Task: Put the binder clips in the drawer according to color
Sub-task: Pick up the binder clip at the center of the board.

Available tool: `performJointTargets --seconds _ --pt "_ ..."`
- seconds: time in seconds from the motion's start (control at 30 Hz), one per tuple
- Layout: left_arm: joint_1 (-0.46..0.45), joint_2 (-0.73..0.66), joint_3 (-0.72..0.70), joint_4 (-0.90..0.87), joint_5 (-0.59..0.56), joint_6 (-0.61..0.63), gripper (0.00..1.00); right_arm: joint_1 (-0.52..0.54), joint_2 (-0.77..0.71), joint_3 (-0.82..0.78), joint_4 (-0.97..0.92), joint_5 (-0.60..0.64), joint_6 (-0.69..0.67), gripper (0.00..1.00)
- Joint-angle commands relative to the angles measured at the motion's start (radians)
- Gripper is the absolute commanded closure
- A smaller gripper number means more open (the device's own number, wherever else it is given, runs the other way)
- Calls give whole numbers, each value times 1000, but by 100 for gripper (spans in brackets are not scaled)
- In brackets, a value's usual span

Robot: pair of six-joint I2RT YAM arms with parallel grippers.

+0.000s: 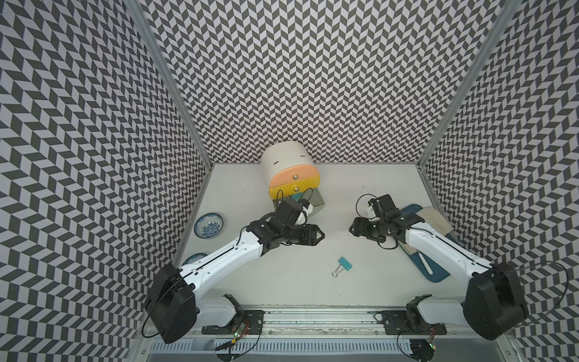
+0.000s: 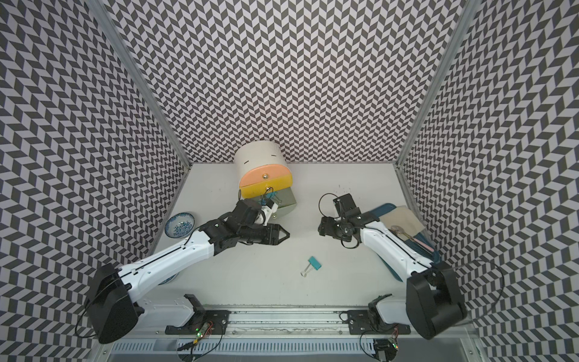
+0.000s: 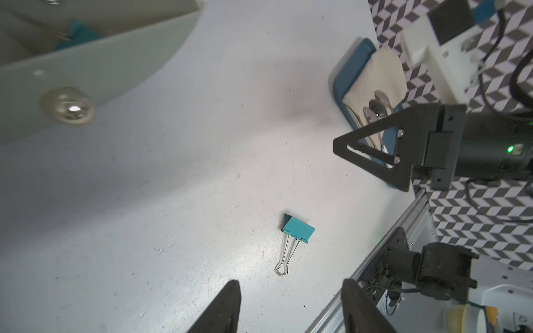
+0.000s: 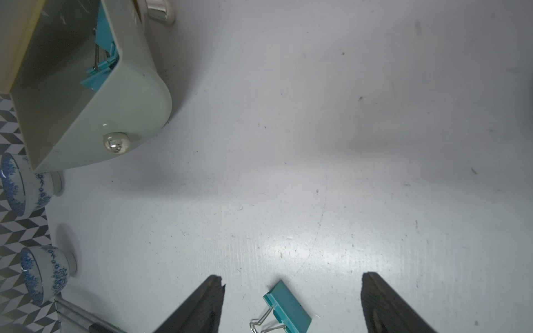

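A white round-topped cabinet (image 1: pixel 286 156) stands at the back of the table, in both top views. Its bottom pale grey drawer (image 1: pixel 318 202) is pulled out, with teal binder clips (image 4: pixel 103 37) inside. One teal binder clip (image 1: pixel 344 265) with silver wire handles lies alone on the table in front. My left gripper (image 1: pixel 322 234) hovers beside the drawer, open and empty, and the clip (image 3: pixel 298 230) lies beyond its fingertips. My right gripper (image 1: pixel 351 228) faces it, open. In the right wrist view the clip (image 4: pixel 288 308) shows on the table between the fingers (image 4: pixel 207 305), untouched.
A blue tray (image 1: pixel 430 274) with a cloth and cutlery sits at the right, partly under my right arm. Two blue-patterned bowls (image 1: pixel 209 225) (image 1: pixel 194 258) stand along the left wall. The peach and yellow drawers (image 2: pixel 266 183) are shut.
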Motion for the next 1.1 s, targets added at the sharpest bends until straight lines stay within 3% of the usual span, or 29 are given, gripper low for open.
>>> performJointTargets --seconds 0.0,0.43,0.8,1.07 --pt "-75 65 64 40 -76 98 38 -8 -83 -40 -22 0 29 20" --pt "-278 353 229 20 -156 321 34 -17 -291 -78 -271 163 80 16" --pt "-315 494 262 31 -225 375 33 -17 -424 -109 -368 144 91 17" --pt "-333 578 316 31 -282 387 33 -17 -444 -111 -411 129 77 19"
